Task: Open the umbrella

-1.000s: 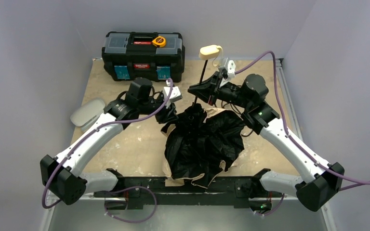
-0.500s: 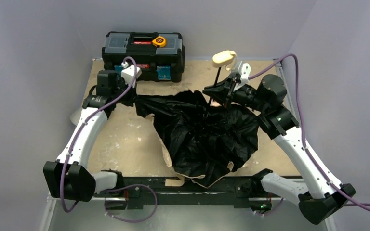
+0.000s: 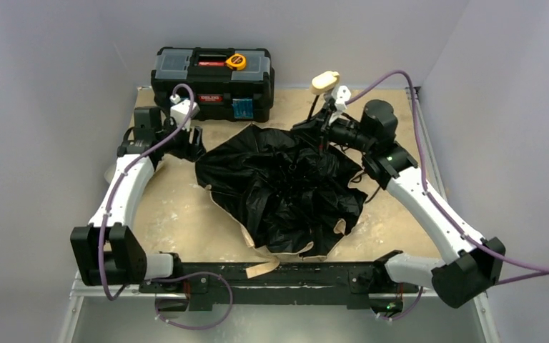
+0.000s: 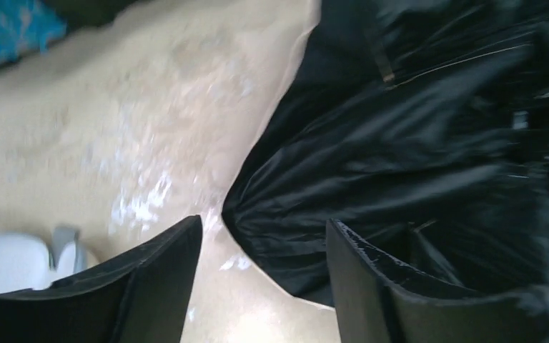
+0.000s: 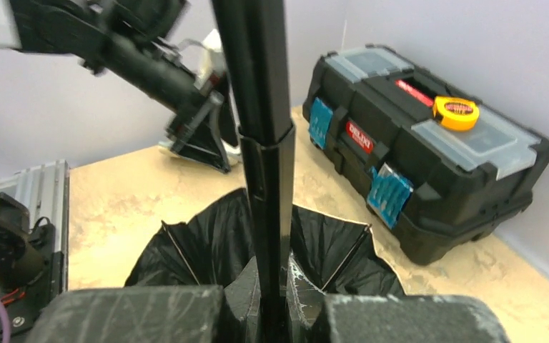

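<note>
Grey walls enclose the beige tabletop point(image 3: 179, 207), where the umbrella point(image 3: 286, 189) lies upturned in the middle. Its black lining is now spread much wider than a second ago. The right gripper point(image 5: 271, 314) pinches the thin shaft point(image 5: 261, 107). The left gripper point(image 4: 264, 250) has just released the fabric edge and its fingers stand wide. I judge the canopy is not yet locked. The red label point(image 5: 361, 136) on the toolbox point(image 3: 212, 82) reads DELIXI.

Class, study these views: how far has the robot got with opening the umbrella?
Done: the umbrella lies partly spread on the table, black lining up, crumpled, not taut. In hand: the right gripper is shut on the shaft below the handle; the left gripper stands open at the canopy edge. Left: spreading the canopy fully.
</note>
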You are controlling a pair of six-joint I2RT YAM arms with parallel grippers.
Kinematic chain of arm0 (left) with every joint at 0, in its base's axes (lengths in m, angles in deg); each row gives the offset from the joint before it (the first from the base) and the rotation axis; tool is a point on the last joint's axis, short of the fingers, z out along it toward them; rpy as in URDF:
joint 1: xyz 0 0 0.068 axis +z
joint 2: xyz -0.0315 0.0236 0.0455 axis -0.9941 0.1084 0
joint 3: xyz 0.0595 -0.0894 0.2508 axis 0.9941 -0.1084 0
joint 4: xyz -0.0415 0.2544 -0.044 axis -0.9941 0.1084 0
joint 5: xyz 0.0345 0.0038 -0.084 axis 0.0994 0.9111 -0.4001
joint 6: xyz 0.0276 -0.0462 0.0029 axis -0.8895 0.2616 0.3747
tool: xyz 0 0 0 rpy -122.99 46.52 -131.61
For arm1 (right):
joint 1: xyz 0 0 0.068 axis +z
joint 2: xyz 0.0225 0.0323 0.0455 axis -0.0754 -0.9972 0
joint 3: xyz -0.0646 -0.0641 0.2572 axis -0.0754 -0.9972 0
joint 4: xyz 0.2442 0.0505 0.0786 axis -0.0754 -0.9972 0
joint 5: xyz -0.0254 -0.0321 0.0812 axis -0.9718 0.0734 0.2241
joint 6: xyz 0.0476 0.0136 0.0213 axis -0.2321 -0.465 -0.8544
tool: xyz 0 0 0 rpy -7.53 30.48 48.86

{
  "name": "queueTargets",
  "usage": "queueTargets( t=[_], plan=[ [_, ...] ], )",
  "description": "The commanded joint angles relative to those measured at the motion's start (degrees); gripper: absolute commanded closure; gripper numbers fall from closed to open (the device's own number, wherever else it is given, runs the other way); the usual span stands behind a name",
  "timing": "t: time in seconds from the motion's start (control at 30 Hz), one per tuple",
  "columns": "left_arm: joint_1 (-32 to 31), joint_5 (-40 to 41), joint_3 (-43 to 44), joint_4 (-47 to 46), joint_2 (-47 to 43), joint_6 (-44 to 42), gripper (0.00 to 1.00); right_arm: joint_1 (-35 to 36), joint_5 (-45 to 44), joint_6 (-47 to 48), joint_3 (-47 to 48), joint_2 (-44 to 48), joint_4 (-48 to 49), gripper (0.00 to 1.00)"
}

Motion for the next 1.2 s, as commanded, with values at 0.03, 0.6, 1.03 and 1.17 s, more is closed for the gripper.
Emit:
queueTargets(
  t=[0.03, 0.6, 1.03, 1.17],
  plan=[
    [-7.1, -17.6, 3.7, -5.1, -12.6, -9.8, 0.33, 0.6, -3.1, -5.5, -1.4, -2.5, 11.5, 1.0],
    [-37.8, -7.7, -10.1, -37.2, -7.2, -5.8, 0.43, 0.9, -1.2, -20.4, 3.8, -1.4, 15.2, 1.0],
    [-40.6, -4.7, -4.9, -34.2, 0.3, -5.5, 0.78, 0.9, -1.1, -24.3, 5.8, 1.0, 17.4, 1.0],
    [-37.7, -5.7, -8.7, -30.6, -0.1, -8.5, 0.84, 0.8, -1.8, -26.1, 10.8, -0.1, 18.3, 1.0]
  ],
)
